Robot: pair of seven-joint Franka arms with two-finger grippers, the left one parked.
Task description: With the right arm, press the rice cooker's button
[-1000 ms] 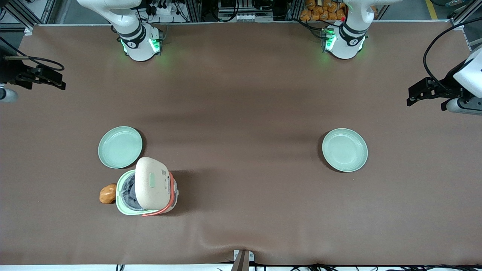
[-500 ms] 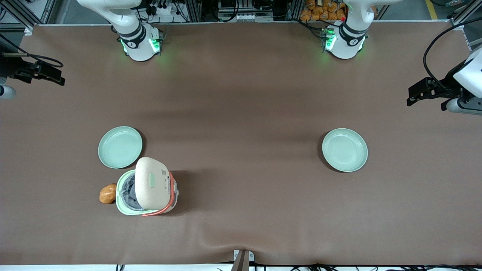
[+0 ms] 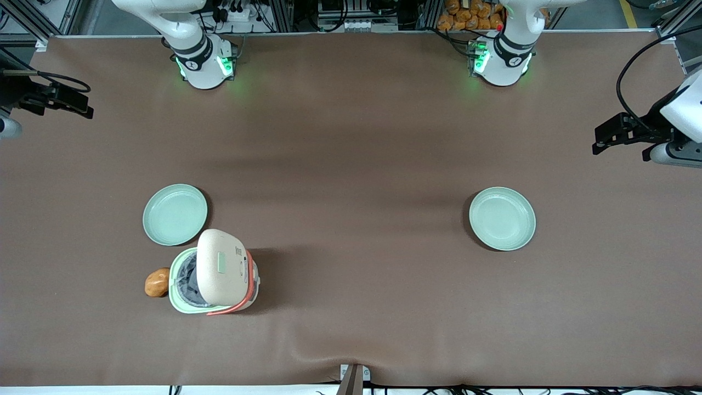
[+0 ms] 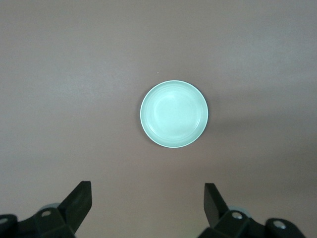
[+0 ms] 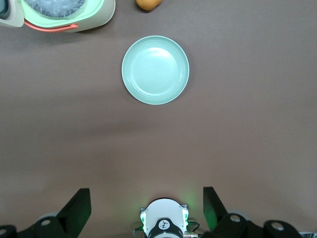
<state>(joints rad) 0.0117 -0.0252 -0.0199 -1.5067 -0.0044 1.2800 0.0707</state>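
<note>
- The right arm (image 3: 186, 33) rises from its base at the table's edge farthest from the front camera.
- Its gripper (image 5: 146, 206) hangs high over the table — fingers (image 5: 77, 208) spread wide apart, holding nothing.

The rice cooker (image 5: 59, 14) is cut off by the edge of the right wrist view, so only part of its mint rim, coral band and grey inside shows, and the small orange-brown object (image 5: 148, 4) beside it is cropped too. In the front view the raised cream lid hides much of the rice cooker's inside, the printed marks near the button (image 3: 222, 263) are too small to read, and the gripper (image 3: 52, 101), well apart from the rice cooker, is partly cropped. In the right wrist view only the two finger (image 5: 77, 208) tips show, spread apart.
</note>
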